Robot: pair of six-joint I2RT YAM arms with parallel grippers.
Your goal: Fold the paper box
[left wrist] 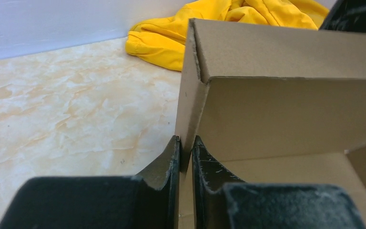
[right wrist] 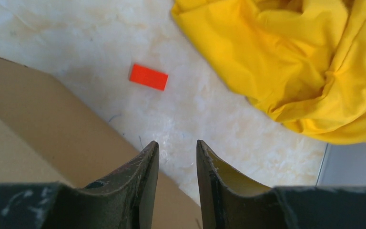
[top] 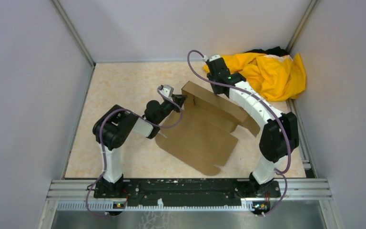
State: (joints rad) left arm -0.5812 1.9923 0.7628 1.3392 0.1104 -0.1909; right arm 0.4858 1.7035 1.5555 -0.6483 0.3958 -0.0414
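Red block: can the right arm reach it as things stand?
Probably yes: the right gripper is open and empty, with only bare table between it and the red block; the paper box lies off to the side.

Brown cardboard paper box (top: 198, 138), only half folded up

It was plain, unprinted corrugated stuff, sitting around the middle of the table (top: 124, 86) and turned at an angle. Most of the sheet lay flat, with flaps and slits showing along the near edge. The far long panel stood upright like a wall, and a short side flap at its left end was bent round the corner, upright too. The whole inside was open from above.
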